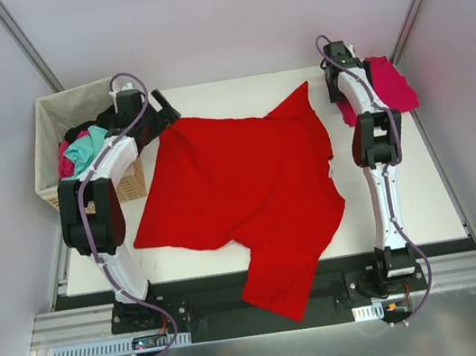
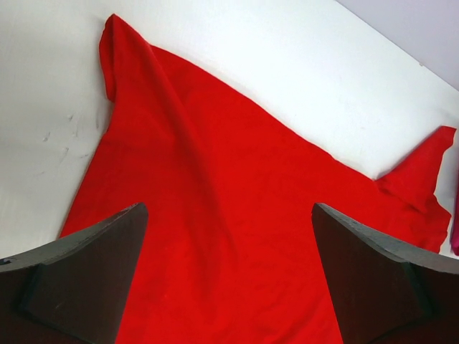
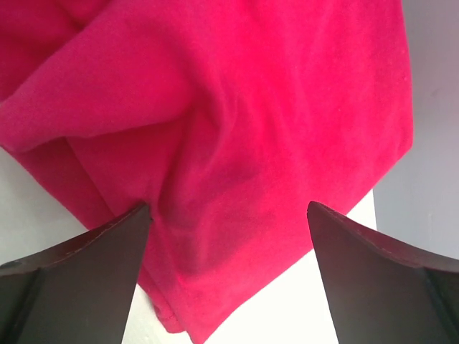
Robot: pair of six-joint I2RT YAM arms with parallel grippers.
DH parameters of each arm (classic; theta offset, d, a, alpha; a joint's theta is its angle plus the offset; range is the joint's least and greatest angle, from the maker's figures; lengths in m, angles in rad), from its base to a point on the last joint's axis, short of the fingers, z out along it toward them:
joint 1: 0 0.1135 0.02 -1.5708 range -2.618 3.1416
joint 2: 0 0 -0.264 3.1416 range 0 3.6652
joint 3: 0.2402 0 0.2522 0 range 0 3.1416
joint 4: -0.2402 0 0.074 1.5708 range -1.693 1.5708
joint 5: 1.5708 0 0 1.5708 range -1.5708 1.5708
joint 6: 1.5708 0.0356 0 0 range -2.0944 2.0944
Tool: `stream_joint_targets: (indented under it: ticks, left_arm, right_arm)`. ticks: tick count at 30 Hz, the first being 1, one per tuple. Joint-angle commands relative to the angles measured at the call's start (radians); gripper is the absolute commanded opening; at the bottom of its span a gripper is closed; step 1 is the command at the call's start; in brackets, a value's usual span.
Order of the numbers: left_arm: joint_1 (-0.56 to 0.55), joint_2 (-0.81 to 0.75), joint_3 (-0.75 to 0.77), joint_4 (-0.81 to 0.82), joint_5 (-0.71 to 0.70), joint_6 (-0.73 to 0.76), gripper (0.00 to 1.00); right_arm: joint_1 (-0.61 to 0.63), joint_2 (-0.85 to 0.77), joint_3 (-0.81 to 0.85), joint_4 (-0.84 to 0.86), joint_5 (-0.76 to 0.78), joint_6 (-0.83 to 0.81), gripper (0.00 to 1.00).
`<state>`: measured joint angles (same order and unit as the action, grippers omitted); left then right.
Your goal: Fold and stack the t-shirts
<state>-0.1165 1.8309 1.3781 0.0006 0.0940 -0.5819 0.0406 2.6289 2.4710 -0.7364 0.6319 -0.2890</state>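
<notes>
Two t-shirts are lying on the bench: red t-shirt sprawling centrally, magenta t-shirt bunching far right. One basket is holding crumpled clothes. The left pincer and right pincer are gaping, gripping nothing.

Left hand spread wide, right hand likewise, both empty

In my top view the right arm covers part of the pink t-shirt, and the left arm hides some of the clothes in the basket, which I cannot identify
</notes>
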Motion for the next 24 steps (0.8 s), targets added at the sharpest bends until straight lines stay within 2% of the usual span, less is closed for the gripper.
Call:
stream_joint_targets:
  ticks: [1, 9, 13, 14, 15, 17, 21, 24]
  left_arm:
    - [0.005, 0.031, 0.062, 0.004, -0.005, 0.005, 0.99]
    - [0.005, 0.042, 0.088, -0.033, -0.008, 0.025, 0.99]
    - [0.005, 0.015, 0.122, -0.077, 0.001, 0.048, 0.99]
    - [0.005, 0.001, 0.14, -0.106, 0.001, 0.06, 0.99]
    - [0.005, -0.03, 0.157, -0.14, -0.013, 0.073, 0.99]
    - [0.005, -0.059, 0.223, -0.204, -0.017, 0.12, 0.99]
    - [0.005, -0.084, 0.378, -0.506, 0.047, 0.217, 0.99]
    - [0.006, -0.108, 0.409, -0.619, 0.07, 0.246, 0.99]
  right_arm:
    - [-0.059, 0.005, 0.052, 0.006, -0.017, 0.033, 0.95]
    - [-0.087, -0.033, 0.02, 0.042, -0.015, 0.082, 0.96]
    - [-0.058, -0.232, -0.174, 0.112, -0.034, 0.094, 0.95]
    - [-0.045, -0.371, -0.238, 0.138, -0.035, 0.093, 0.95]
    - [-0.009, -0.432, -0.332, 0.169, -0.058, 0.093, 0.95]
    - [0.037, -0.591, -0.397, 0.17, -0.096, 0.108, 0.95]
    - [0.166, -0.699, -0.4, 0.025, -0.341, 0.207, 0.95]
    - [0.229, -0.75, -0.464, -0.008, -0.4, 0.263, 0.95]
